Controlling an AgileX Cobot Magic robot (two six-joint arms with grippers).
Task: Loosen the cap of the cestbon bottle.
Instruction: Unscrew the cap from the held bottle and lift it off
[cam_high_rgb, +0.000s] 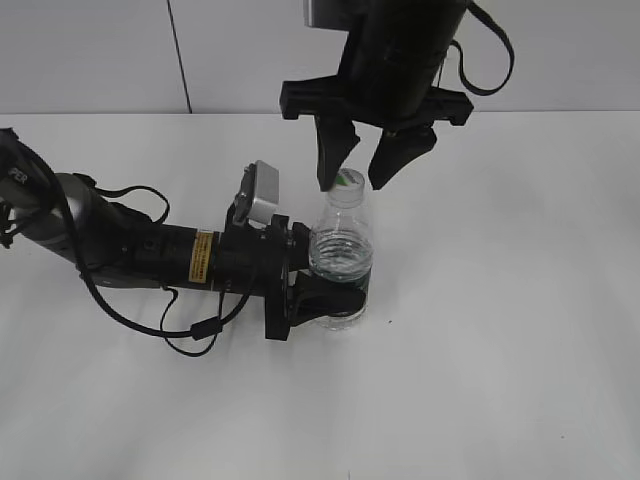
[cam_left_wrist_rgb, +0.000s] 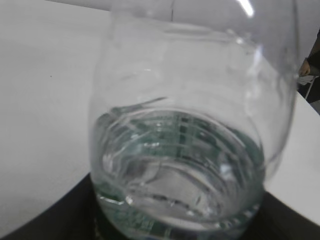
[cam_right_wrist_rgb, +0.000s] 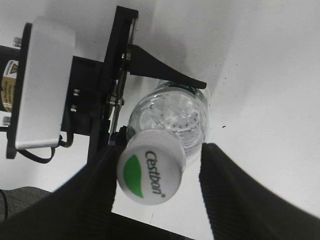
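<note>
The clear cestbon bottle (cam_high_rgb: 341, 250) stands upright on the white table, its dark green label partly hidden by the jaws. My left gripper (cam_high_rgb: 335, 290) is shut on the bottle's lower body; the left wrist view shows the bottle (cam_left_wrist_rgb: 185, 150) filling the frame between the black jaws. The white cap (cam_high_rgb: 349, 180) with a green leaf mark sits on the bottle neck. My right gripper (cam_high_rgb: 360, 165) hangs above, open, one finger on each side of the cap. In the right wrist view the cap (cam_right_wrist_rgb: 149, 172) lies between the fingers (cam_right_wrist_rgb: 157, 187), close to one finger, a gap to the other.
The white table (cam_high_rgb: 500, 350) spreads around the bottle. The left arm with its cables (cam_high_rgb: 130, 250) lies across the table's left side. A white wall (cam_high_rgb: 100, 50) stands behind.
</note>
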